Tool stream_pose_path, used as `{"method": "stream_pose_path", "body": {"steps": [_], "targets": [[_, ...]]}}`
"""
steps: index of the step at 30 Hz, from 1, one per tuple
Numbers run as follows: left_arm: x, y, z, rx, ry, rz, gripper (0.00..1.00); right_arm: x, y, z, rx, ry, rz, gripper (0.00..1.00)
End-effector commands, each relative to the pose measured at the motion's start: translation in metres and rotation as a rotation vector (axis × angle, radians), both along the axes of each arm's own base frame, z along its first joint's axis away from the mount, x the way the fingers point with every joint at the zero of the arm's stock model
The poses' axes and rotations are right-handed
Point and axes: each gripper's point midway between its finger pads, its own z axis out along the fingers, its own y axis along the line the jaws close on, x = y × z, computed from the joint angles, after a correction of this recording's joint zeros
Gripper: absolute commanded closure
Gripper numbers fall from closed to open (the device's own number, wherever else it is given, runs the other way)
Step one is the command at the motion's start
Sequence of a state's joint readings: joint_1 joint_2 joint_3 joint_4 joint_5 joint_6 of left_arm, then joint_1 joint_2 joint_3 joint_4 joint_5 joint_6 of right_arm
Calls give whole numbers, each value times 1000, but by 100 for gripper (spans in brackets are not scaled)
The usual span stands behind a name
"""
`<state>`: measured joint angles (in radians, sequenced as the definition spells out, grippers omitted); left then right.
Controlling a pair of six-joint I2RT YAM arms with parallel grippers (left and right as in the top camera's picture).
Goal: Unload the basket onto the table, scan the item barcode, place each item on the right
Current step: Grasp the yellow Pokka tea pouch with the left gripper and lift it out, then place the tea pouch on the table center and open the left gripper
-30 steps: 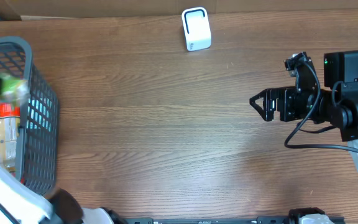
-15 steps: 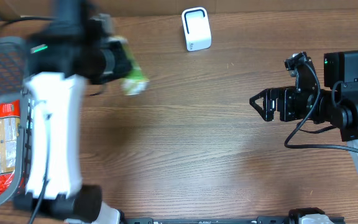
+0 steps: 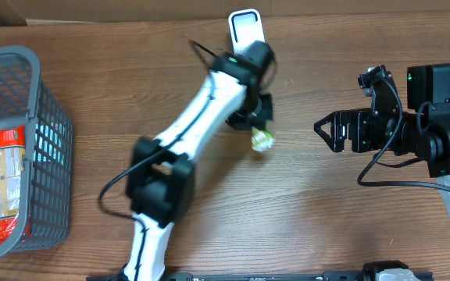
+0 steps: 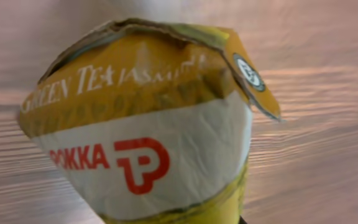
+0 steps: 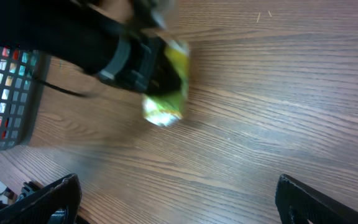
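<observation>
On the wooden table [image 3: 209, 218], the left gripper [image 3: 255, 117] clenches the tea carton [image 3: 262, 140], which hangs just nearside of the scanner [image 3: 246, 35]. The right gripper [image 3: 326, 131], well off to the right, gapes empty.

We cannot see the fingers of the left gripper [image 3: 258, 125] behind the blurred carton [image 5: 166, 93]; the basket [image 3: 6, 55] runs past the overhead's left edge.
</observation>
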<state>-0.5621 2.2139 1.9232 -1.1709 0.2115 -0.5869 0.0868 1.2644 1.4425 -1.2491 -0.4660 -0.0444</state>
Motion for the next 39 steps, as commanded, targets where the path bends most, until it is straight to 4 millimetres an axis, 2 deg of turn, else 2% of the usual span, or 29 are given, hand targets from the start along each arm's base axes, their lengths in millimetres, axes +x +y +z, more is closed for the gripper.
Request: {"method": "stream_pose_path", "body": {"steps": [1,4,5,6,7,8,10,14,15,18,19,22,23,24,25,26,28,32,33,36,39], "targets": [[-11,-21,-19,12,23,-25,96,2,0,9,0,-25,-2,0],[-18,-37,-32,15,23,-63,93,2,0,9,-1,-26,-2,0],[-20,-42,-34,12,16,-78,89,2,0,8,-4,-26,-4,0],[-20,-48,-35,6,2,-97,63,2,-1,8,-9,-26,-8,0],[-19,-50,-35,3,-7,-105,51,2,-2,8,-11,-25,-9,0],[-16,-54,-31,-12,-34,-126,28,2,-2,7,-13,-23,-10,0],[-8,-53,-23,-23,-61,-132,0,1,-2,7,-14,-19,-10,0],[20,-31,10,-21,-112,-94,0,0,-2,6,-14,-14,-10,0],[38,-12,36,-1,-151,-48,0,0,-2,6,-15,-12,-10,0],[66,24,95,-15,-242,9,1,0,-2,6,-14,-11,-10,0],[69,30,105,-20,-259,22,2,0,-2,6,-14,-11,-10,0],[82,71,165,-47,-352,101,3,0,-2,6,-14,-11,-10,0],[83,81,178,-52,-375,116,4,0,-2,6,-14,-10,-10,0],[82,105,204,-47,-419,154,4,-1,-2,5,-15,-10,-10,0],[79,122,218,-35,-442,186,5,-1,-2,5,-15,-10,-10,0],[66,169,253,-3,-496,277,5,-1,-2,5,-15,-9,-10,0],[52,214,283,20,-557,351,7,-1,-2,5,-15,-7,-10,0],[19,285,336,9,-690,489,7,-2,-2,5,-15,-4,-10,0],[0,318,355,19,-742,579,7,-2,-2,5,-15,-2,-10,0],[-34,366,375,58,-797,722,6,-3,-2,4,-16,3,-10,0],[-67,405,377,124,-795,855,5,-4,-3,3,-17,7,-10,0]]}}
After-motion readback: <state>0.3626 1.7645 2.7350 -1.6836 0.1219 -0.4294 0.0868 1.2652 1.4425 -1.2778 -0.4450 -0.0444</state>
